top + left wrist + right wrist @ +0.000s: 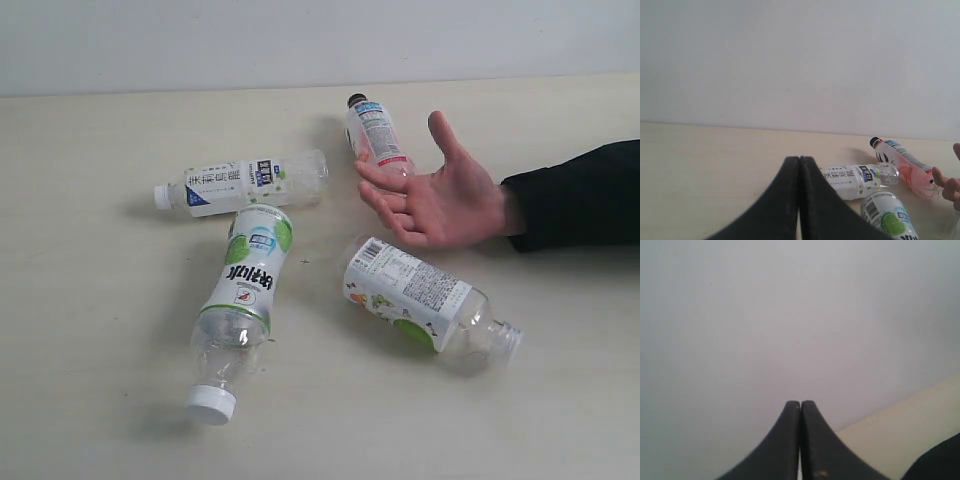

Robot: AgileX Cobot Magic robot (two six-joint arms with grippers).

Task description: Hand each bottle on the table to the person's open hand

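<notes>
Bottles, four, small clear plastic, all lying on their sides on the wide pale cream tabletop (90,330). White-blue-labelled bottle (240,184): left of centre, white cap pointing left. White-green-labelled bottle (243,300): just nearer than it, base at or against the blue one, white cap toward the near edge. White barcode-labelled bottle (420,295): right of centre, neck toward the near right. Pink-labelled bottle with black cap (372,130): farthest back, its lower end hidden behind the fingers of the bare open hand (440,195). The hand reaches in from the right in a black sleeve (580,195), palm up. Black left gripper (799,161): fingers pressed together, empty, bottles beyond it. Black right gripper (800,404): likewise closed on nothing.
</notes>
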